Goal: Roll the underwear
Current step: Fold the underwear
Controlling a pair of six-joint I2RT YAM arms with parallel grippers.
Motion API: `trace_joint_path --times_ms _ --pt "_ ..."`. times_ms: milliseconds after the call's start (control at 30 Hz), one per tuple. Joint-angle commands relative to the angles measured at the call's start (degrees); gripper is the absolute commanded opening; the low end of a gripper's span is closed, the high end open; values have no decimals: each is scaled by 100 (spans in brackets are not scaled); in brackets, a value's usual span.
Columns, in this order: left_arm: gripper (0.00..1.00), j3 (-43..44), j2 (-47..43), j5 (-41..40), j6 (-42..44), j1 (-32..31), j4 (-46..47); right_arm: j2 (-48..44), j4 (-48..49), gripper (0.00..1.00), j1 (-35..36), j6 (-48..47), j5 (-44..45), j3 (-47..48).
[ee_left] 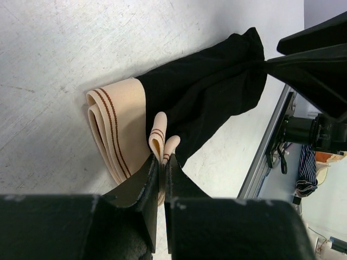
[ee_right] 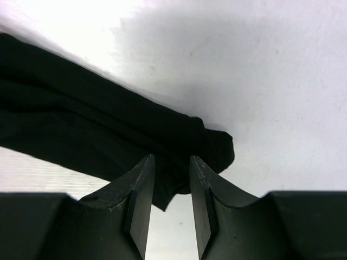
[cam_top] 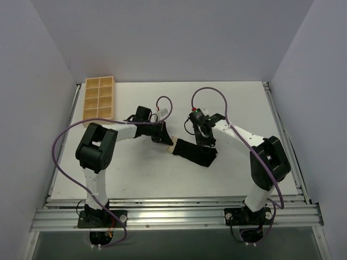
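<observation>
Grey-walled booth [cam_top: 162,38] round a white table [cam_top: 233,103]. The surface is matt and lightly scuffed, w/ an alu rail [cam_top: 173,215] along the near edge. A wooden tray [cam_top: 99,97] sits in the far-L corner, well apart from the work.

Both arms reach in toward mid-table: L arm [cam_top: 97,146], R arm [cam_top: 255,146]. Between them lies the underwear [cam_top: 194,153], folded into a long narrow strip, approx. table centre, a bit nearer the R arm's side. In the top view its long axis runs L-to-R, the R end slanting slightly toward the near edge. The tan waistband [ee_left: 116,127] is at the L end, doubled in layers, w/ plain black cloth at the R end.

L gripper [ee_left: 162,162]: pressed together on a small fold of the waistband, pinching it.

R gripper [ee_right: 168,181]: fingers part open above the black end, no cloth in the gap. In the L wrist view the cloth seems to meet that gripper, but I read it as hovering, not pinching.

Key relation: one gripper per end, the strip spanning between them along its length. No coil visible, so rolling prob. not begun. My guess: the roll must travel along that L-R axis, one end turned over toward the other while the far end gives slack. Plenty of bare table either side for that.
</observation>
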Motion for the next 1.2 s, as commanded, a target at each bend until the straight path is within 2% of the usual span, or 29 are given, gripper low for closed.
trace_joint_path --times_ms 0,133,233,367,533,833,1167 --pt "2 268 67 187 12 35 221 -171 -254 29 -21 105 -168 511" --pt "2 312 119 205 21 35 221 127 35 27 -231 -27 -826 1055" --pt "2 303 146 213 -5 26 221 653 273 22 -468 -203 -1589 1537" --pt "2 303 163 213 -5 26 441 1656 221 9 -539 -344 -1891 2311" --pt "2 356 181 169 21 26 441 2201 378 2 -557 -160 -2128 2735" --pt "2 567 374 187 56 26 327 2588 1187 0 -408 201 -2524 2463" --pt "2 602 383 99 30 26 327 2413 1706 0 -170 438 -2700 1691"
